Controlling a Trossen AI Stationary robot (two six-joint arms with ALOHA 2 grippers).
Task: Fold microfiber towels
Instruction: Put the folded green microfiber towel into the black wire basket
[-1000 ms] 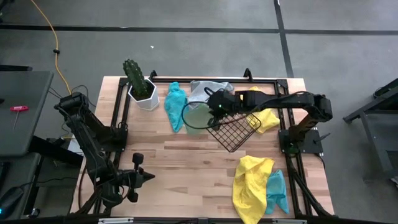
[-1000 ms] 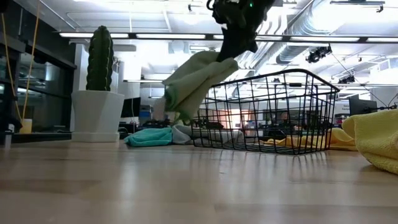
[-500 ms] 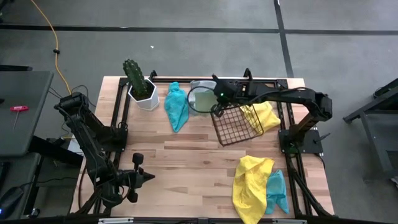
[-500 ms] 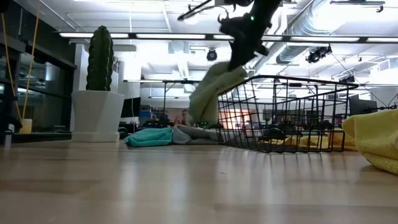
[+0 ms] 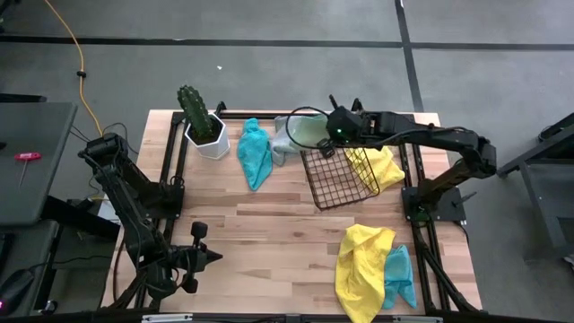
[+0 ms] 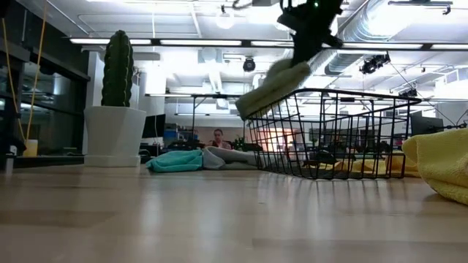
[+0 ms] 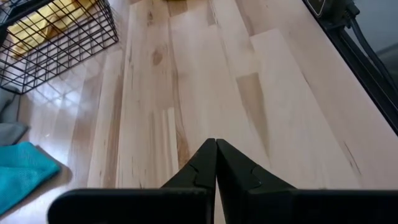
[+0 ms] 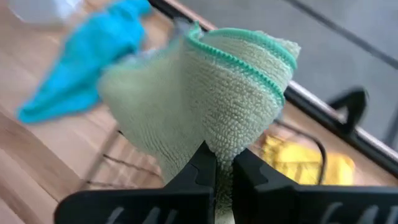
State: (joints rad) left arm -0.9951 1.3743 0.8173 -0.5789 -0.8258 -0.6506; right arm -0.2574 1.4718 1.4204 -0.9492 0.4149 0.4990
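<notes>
Light green microfiber towel hangs from the right tool, which we see closed tight on a bunched fold of it, above the far rim of the black wire basket. The left tool is closed on nothing and waits over the near left part of the desk.

Location of the remaining towels:
- One teal towel lies near the far edge, beside the potted cactus.
- The grey towel lies just beside it, partly under the lifted cloth.
- One yellow towel lies at the far side of the basket, partly under its wire.
- A second yellow towel lies near the front right edge, with a second teal towel touching it.

Hazards we judge from this position:
1. The hanging cloth trails close to the basket rim. It may snag on the wire and drag or tip the basket.
2. The grip is on a bunch, not a corner. The cloth may land crumpled, and a clean fold would then need a fresh grip.
3. A low sweep may catch the grey towel below.

We can read no brands, labels or writing in any view.
</notes>
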